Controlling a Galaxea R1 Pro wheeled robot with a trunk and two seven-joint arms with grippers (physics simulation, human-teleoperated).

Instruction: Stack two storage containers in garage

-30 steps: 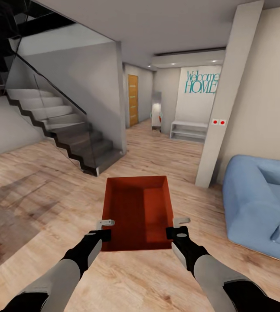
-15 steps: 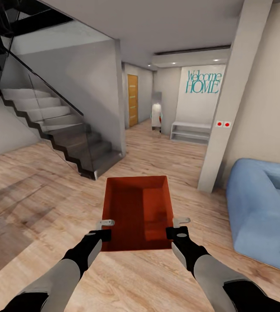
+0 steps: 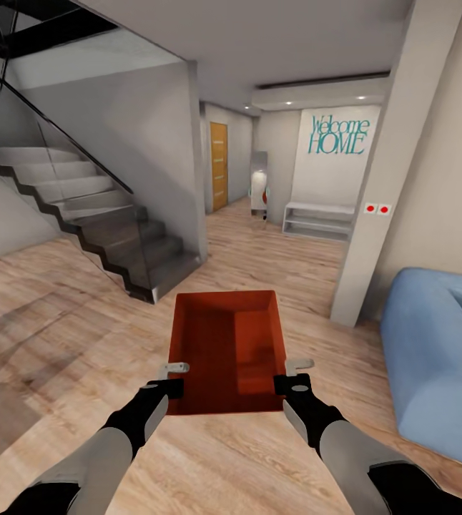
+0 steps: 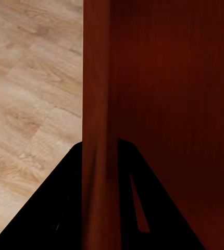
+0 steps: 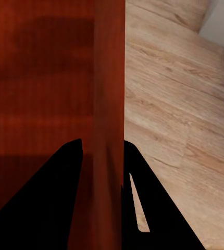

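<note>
Spanning the whole scene, a light wood-plank floor (image 3: 274, 265) runs from the robot toward a hallway with an orange-wood door (image 3: 219, 166). A staircase (image 3: 95, 222) with dark treads and a glass side panel rises at the left of the head view. A pale square pillar (image 3: 388, 193) stands at the right, bearing two small red dots. Just beyond the pillar, a blue sofa (image 3: 438, 357) sits on the planks, cut off by the picture's right edge. On the far wall, teal lettering (image 3: 338, 134) reads "Welcome HOME", above a low white shelf (image 3: 318, 218).

One storage container (image 3: 227, 350), red-orange, open-topped and empty, is held level above the planks, directly ahead of the robot and between its two arms. The left gripper (image 3: 172, 379) is clamped on the container's left wall near the near corner; in the left wrist view its dark fingers (image 4: 65, 208) sit one on each side of that wall (image 4: 96, 104), closed onto it. The right gripper (image 3: 293, 375) is clamped likewise on the right wall, its fingers (image 5: 54, 198) straddling and pinching the wall (image 5: 109, 78) in the right wrist view.
</note>
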